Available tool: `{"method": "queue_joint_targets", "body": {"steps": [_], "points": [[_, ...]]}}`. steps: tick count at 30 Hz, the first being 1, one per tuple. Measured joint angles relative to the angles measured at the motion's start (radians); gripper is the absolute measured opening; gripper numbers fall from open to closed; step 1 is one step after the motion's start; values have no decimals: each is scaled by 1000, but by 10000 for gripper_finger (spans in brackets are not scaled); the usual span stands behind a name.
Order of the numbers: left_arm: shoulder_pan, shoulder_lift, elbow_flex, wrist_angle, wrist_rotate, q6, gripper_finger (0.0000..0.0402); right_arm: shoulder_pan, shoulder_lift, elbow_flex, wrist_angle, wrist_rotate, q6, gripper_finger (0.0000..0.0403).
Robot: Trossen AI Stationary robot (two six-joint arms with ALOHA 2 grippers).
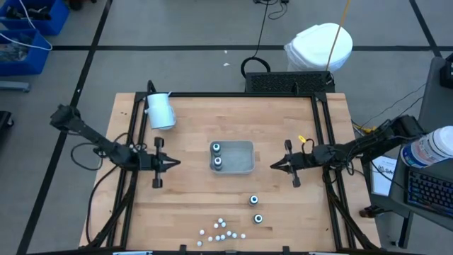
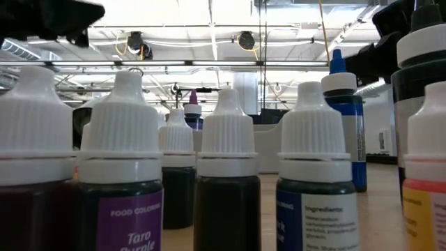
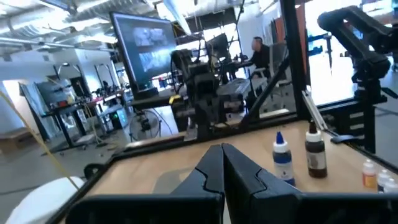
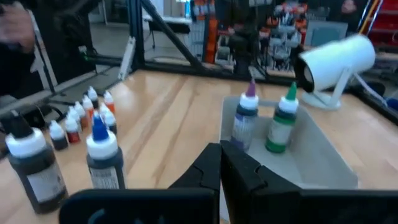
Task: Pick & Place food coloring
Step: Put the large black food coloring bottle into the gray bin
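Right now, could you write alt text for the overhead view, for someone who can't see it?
Seen from above, a wooden table holds a grey tray with two food coloring bottles inside; two more bottles and a cluster of tiny ones stand near the front edge. The left gripper and right gripper, both shut, flank the tray.

food coloring (image 2: 226, 174): white-capped dropper bottles crowd foreground; blue-tipped bottle (image 2: 343, 118) behind; ceiling lights beyond

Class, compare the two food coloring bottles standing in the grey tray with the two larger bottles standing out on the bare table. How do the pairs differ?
The tray bottles stand inside the grey tray; the table bottles stand on bare wood, near the small bottles. The tray bottles have purple and green tips; the table bottles have blue and black ones. All four stand upright with white collars.
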Motion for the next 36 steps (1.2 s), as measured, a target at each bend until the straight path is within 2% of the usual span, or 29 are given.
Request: {"method": "queue_joint_targets", "body": {"steps": [3,6,9,12,14,17,20,24,30,33,36], "points": [[0,39,-38,71,-2,-26,7,37,0,50,-28,3,-10,0],[0,58,-45,77,-3,-58,20,130,9,185,-189,21,-57,0],[0,67,-46,73,-4,-82,29,262,72,375,-428,188,-72,0],[0,67,-45,70,-4,-86,30,395,198,583,-627,358,-57,0],[0,67,-45,63,-4,-109,28,466,296,703,-714,435,-42,0],[0,67,-45,34,-3,-149,24,543,434,853,-778,504,-11,0],[0,67,-45,38,-3,-148,17,590,552,964,-803,528,32,0],[0,67,-45,70,-3,-130,5,612,663,1032,-816,523,52,0],[-1,67,-45,64,3,-137,17,592,715,1026,-811,537,166,4],[-1,67,-45,63,4,-133,30,569,720,1015,-801,528,198,24],[-1,67,-45,60,3,-112,35,560,719,987,-745,522,186,61]]}}
